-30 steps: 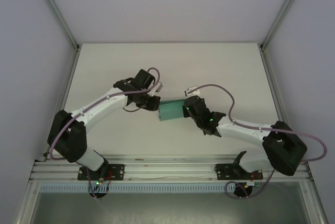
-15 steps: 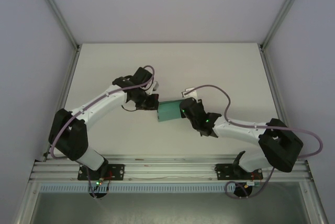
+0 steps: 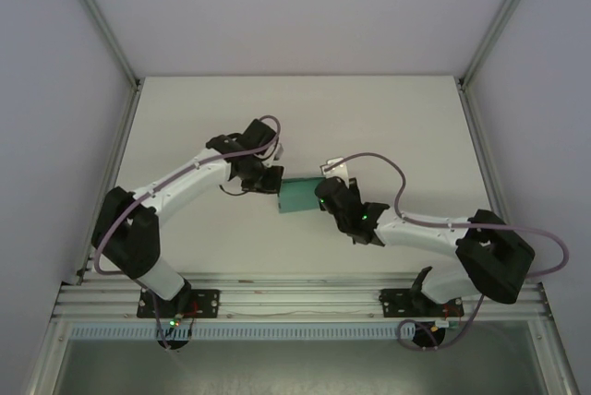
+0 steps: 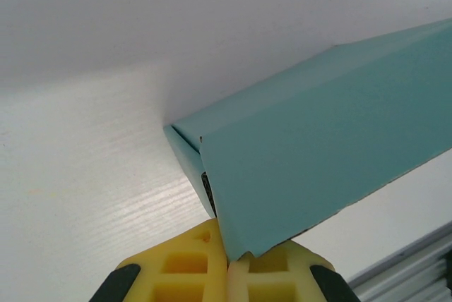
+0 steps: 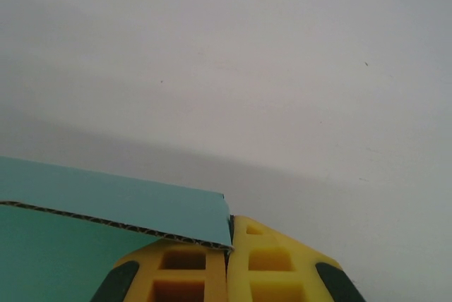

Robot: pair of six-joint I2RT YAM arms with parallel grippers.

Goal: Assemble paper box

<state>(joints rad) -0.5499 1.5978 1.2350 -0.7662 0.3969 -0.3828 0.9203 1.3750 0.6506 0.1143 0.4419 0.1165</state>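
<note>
Overhead, the pale matt white counter (image 3: pixel 369 118) carried little besides the two arms; grey aluminium posts (image 3: pixel 100 18) framed its sides and a ribbed metal rail (image 3: pixel 295 295) ran along the near edge; a purple cable (image 3: pixel 379 162) looped over each arm. The teal-green rectangular paper box (image 3: pixel 297 197) sat near the middle of the counter, between the two wrists, its ends partly hidden under their black housings. The left pincer (image 3: pixel 276 186) met its left end and the right pincer (image 3: pixel 320 199) its right end.

From the left wrist, the box (image 4: pixel 318 147) showed smooth, flat card with crisp folds, one end flap tucked inward at the corner; the left pincer (image 4: pixel 227 265) was closed, its yellow ribbed pads (image 4: pixel 185 274) pressed together on the lower corner of a panel. From the right wrist, the box (image 5: pixel 106 200) showed a raw corrugated edge; the right pincer (image 5: pixel 228 263) was likewise closed, with the card's corner running into the seam between its yellow pads (image 5: pixel 272 260).
</note>
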